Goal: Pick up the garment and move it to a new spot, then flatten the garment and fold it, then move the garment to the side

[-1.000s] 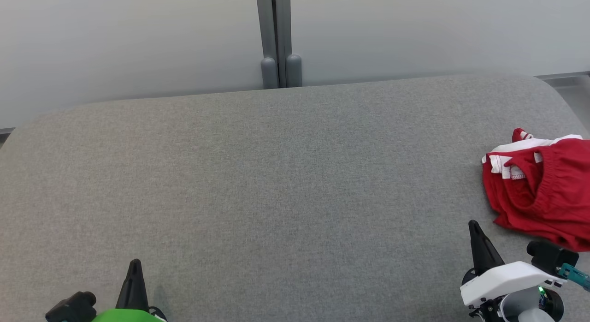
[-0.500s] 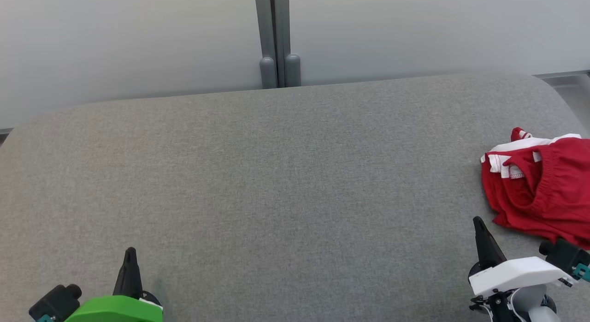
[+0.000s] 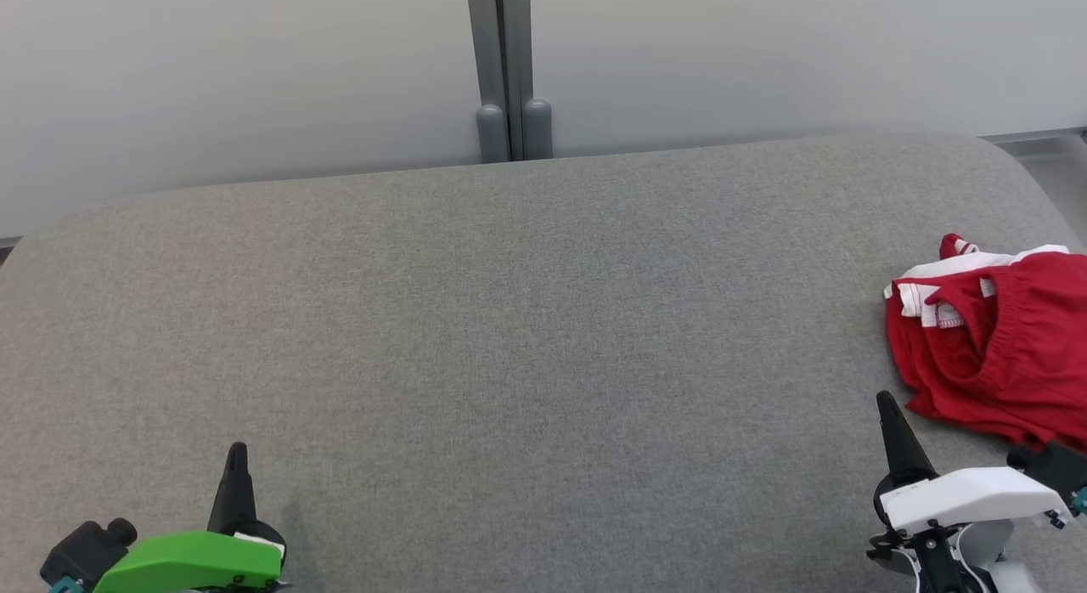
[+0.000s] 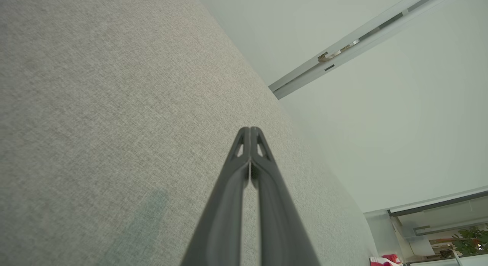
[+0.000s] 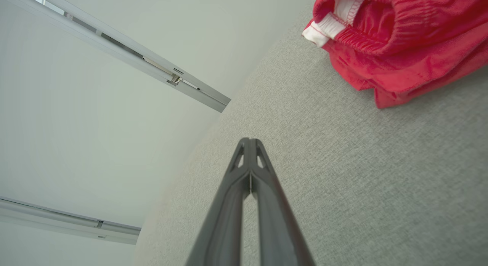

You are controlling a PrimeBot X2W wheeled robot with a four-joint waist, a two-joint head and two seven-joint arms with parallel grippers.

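The garment (image 3: 998, 351) is a crumpled red piece with white trim, lying at the far right of the grey padded surface (image 3: 526, 321); it fills the upper right of the right wrist view too (image 5: 400, 41). My right gripper (image 3: 886, 399) is shut and empty, its tip just left of and below the garment's near edge, apart from it. In its own view the right gripper (image 5: 249, 140) points over bare cloth. My left gripper (image 3: 237, 448) is shut and empty at the lower left, with its fingers pressed together in the left wrist view (image 4: 250, 128).
A pale wall with a grey vertical post (image 3: 507, 66) runs behind the surface's far edge. The surface's rounded right corner (image 3: 1019, 164) lies just beyond the garment. A small bit of the garment shows at the bottom right of the left wrist view (image 4: 385, 259).
Both grippers have slid slightly outward and higher in the head view, the left leftward, the right rightward. The garment has not moved.
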